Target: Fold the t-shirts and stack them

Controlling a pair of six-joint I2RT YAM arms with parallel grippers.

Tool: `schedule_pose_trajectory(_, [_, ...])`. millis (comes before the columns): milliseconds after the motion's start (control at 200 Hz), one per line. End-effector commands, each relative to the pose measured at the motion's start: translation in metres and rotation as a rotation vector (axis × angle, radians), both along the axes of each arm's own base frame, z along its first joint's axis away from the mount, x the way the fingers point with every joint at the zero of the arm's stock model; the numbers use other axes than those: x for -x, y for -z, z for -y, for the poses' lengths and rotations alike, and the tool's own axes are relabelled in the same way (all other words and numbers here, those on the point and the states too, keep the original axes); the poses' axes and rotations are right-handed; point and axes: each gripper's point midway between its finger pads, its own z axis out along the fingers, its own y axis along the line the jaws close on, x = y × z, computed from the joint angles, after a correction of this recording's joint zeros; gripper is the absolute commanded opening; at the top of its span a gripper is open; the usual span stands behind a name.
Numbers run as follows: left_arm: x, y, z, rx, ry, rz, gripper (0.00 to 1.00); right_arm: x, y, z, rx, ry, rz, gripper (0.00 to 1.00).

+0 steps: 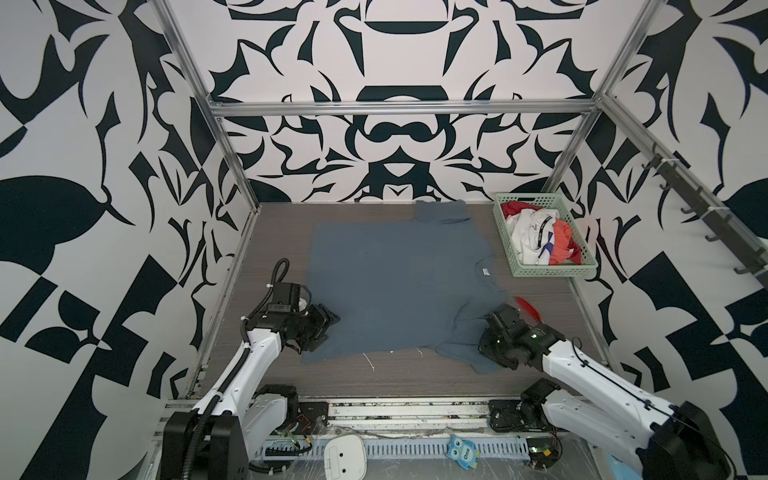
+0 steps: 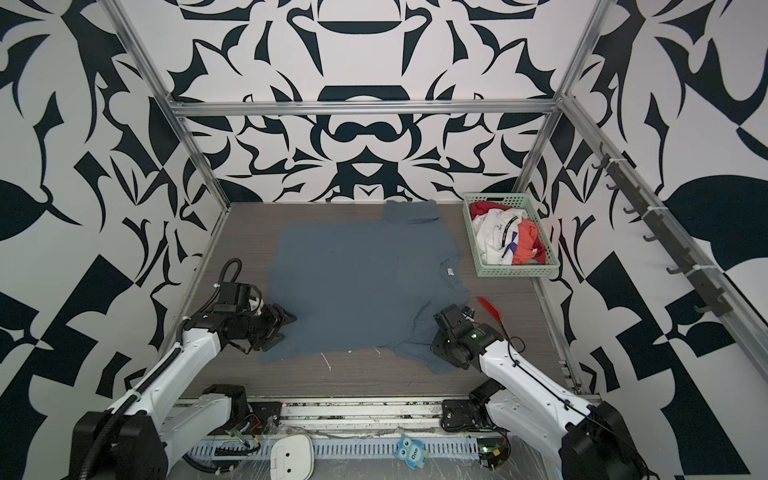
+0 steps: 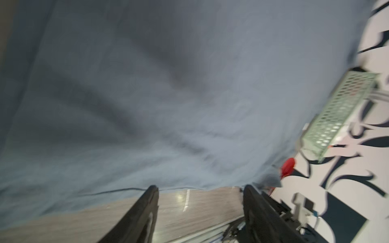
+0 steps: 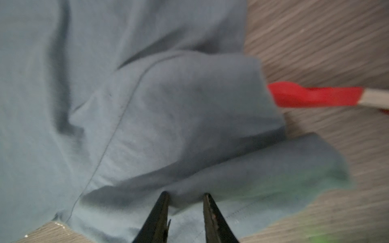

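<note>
Left gripper spread at blue-grey t-shirt edge — right gripper parted over sleeve.

Green lattice basket, red-tipped stick, grey wood-grain table

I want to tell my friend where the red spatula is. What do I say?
Find the big blue-grey t-shirt spread on the table. Beside its sleeve, near the right gripper, lies the red spatula. It is the only red thing on bare table; the other red is cloth in the green basket.
</note>
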Motion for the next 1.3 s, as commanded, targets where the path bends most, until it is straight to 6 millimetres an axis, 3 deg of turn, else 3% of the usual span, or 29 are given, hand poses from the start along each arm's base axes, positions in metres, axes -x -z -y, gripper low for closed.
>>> schedule_pose_trajectory(0, [0.034, 0.032, -0.017, -0.122, 0.039, -0.162, 0.68, 0.004, 0.008, -0.004, 0.000, -0.010, -0.024, 0.33])
schedule_pose_trajectory(195, [0.041, 0.053, -0.037, -0.243, 0.021, -0.240, 0.71, 0.018, 0.022, -0.017, 0.003, -0.041, -0.066, 0.33])
schedule_pose_trajectory(370, [0.030, 0.062, -0.050, -0.304, -0.087, -0.233, 0.71, 0.035, 0.032, -0.035, 0.000, -0.056, -0.109, 0.33])
schedule_pose_trajectory(555, [0.032, 0.052, -0.064, -0.372, -0.164, -0.256, 0.71, 0.051, 0.031, -0.037, 0.051, -0.049, -0.139, 0.32])
schedule_pose_trajectory(700, [0.042, 0.037, -0.097, -0.541, -0.208, -0.229, 0.73, 0.053, 0.021, -0.023, 0.085, -0.005, -0.116, 0.33])
schedule_pose_trajectory(900, [0.043, 0.039, -0.096, -0.533, -0.199, -0.256, 0.73, 0.054, 0.013, -0.026, -0.006, 0.049, -0.083, 0.34])
schedule_pose_trajectory(980, [0.031, 0.029, -0.094, -0.522, -0.192, -0.214, 0.73, 0.039, -0.006, -0.033, -0.022, 0.001, 0.000, 0.36])
schedule_pose_trajectory(1055, [0.007, 0.004, -0.082, -0.457, -0.174, -0.088, 0.73, 0.012, -0.042, -0.043, -0.014, -0.083, 0.160, 0.40])
schedule_pose_trajectory(1135, [-0.027, -0.042, -0.076, -0.433, -0.158, 0.118, 0.74, -0.021, -0.089, -0.046, 0.056, -0.144, 0.343, 0.50])
schedule_pose_trajectory(1185, [-0.045, -0.075, -0.077, -0.450, -0.143, 0.226, 0.83, -0.041, -0.119, -0.050, 0.101, -0.174, 0.435, 0.55])
schedule_pose_trajectory(1295, [-0.080, -0.128, -0.072, -0.477, -0.069, 0.370, 0.90, -0.089, -0.167, -0.056, 0.195, -0.217, 0.582, 0.58])
